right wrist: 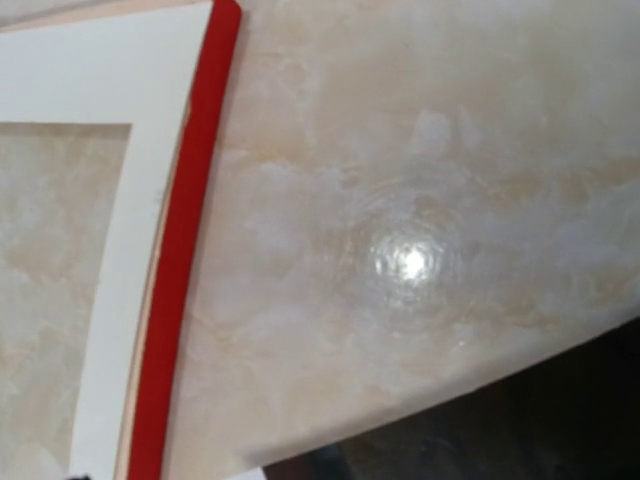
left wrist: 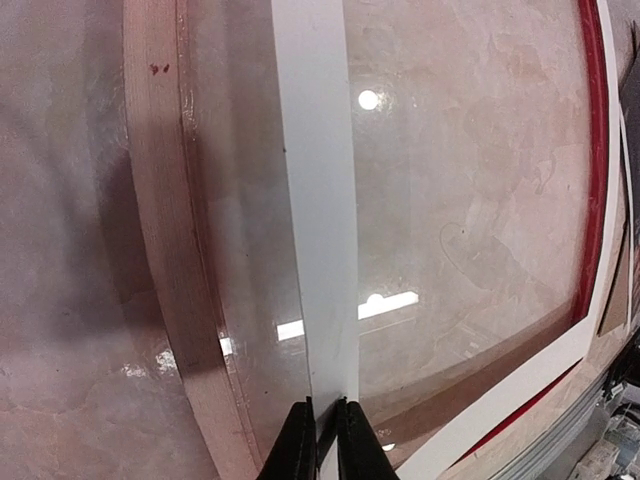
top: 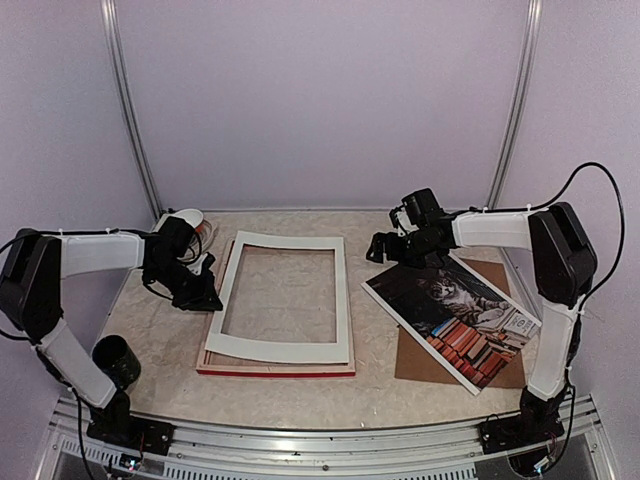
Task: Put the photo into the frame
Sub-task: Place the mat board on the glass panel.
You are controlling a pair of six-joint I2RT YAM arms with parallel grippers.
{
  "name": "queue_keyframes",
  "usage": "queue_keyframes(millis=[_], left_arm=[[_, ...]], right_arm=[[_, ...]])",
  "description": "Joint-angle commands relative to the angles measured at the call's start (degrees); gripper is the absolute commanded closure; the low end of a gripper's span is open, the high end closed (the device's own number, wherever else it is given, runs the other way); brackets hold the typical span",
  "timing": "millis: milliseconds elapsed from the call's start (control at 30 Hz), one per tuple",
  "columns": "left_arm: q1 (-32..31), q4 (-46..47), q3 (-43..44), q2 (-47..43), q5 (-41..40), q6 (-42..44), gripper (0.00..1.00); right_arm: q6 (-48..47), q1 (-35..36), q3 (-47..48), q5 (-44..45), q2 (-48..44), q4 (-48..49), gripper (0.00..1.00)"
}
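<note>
Left claw (left wrist: 327,445), angled low and inward, seemingly pinches the white mat (left wrist: 315,200).

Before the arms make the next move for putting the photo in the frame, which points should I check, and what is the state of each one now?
1. Left gripper on the white mat: fingers nearly together on its strip; ok.
2. Firmness of that hold: cannot tell.
3. Right gripper free: jaws open, nothing in them; ok.
4. Mat square in the frame: it looks slightly askew and overlaps the rim; not ok.
5. Photo reachable: it lies uncovered on the brown backing board; ok.
6. Photo facing: face up, while the frame lies back up, so it probably needs turning; not ok.
</note>
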Motion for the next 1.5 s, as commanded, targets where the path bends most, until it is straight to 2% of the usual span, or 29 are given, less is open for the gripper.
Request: queue_keyframes(millis=[0, 367, 1467], left_arm=[[0.27, -1.54, 1.05, -0.54, -1.53, 1.20, 0.90], [0.35, -2.72, 0.68, -2.93, -3.72, 0.89, 0.90], [-1.76, -2.28, -1.11, -6.08, -2.08, -1.29, 0.90]], right_arm=[[-0.76, 0.86, 0.86, -0.54, 1.24, -0.10, 0.01], [-0.90, 0.86, 0.78, -0.22, 1.47, 0.08, 0.01], [-0.77, 0.86, 0.84, 0.33, 1.76, -0.90, 0.01]])
